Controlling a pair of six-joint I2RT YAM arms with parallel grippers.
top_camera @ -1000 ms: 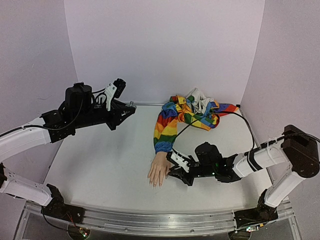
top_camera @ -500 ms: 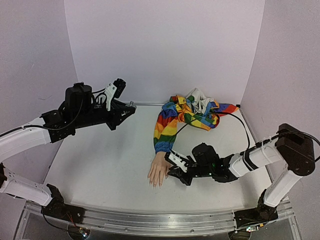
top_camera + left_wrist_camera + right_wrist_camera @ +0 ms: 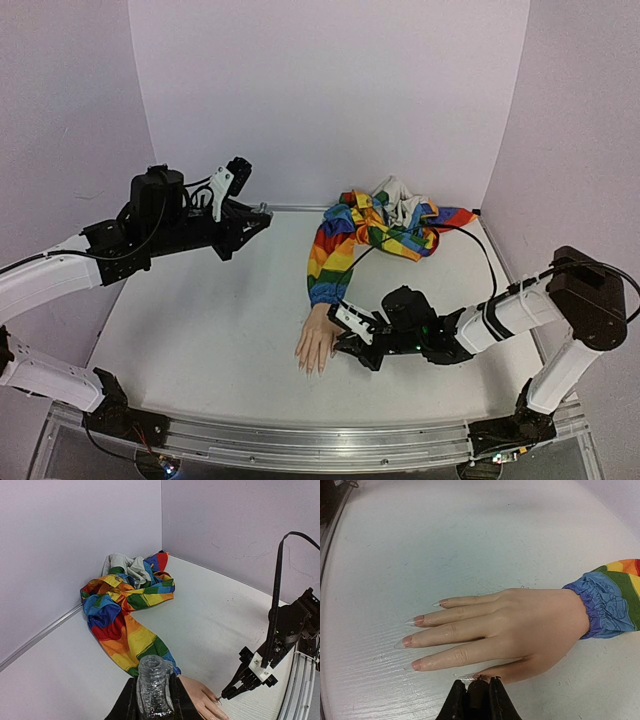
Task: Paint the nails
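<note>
The pale mannequin hand lies palm down on the white table, its rainbow sleeve running to the back. In the right wrist view its long pointed nails point left. My right gripper is shut on a dark brush cap, whose tip touches the thumb nail. From above, the right gripper sits low against the hand's right side. My left gripper is shut on a clear open-necked bottle, held high at the left, well away from the hand.
The rest of the rainbow garment is bunched in a heap at the back wall. A black cable loops from the right gripper over the table back to the right arm. Lilac walls close in three sides. A metal rail runs along the front edge.
My right gripper has crept slightly left, closer against the mannequin hand's thumb. The left arm and its bottle have stayed still.
</note>
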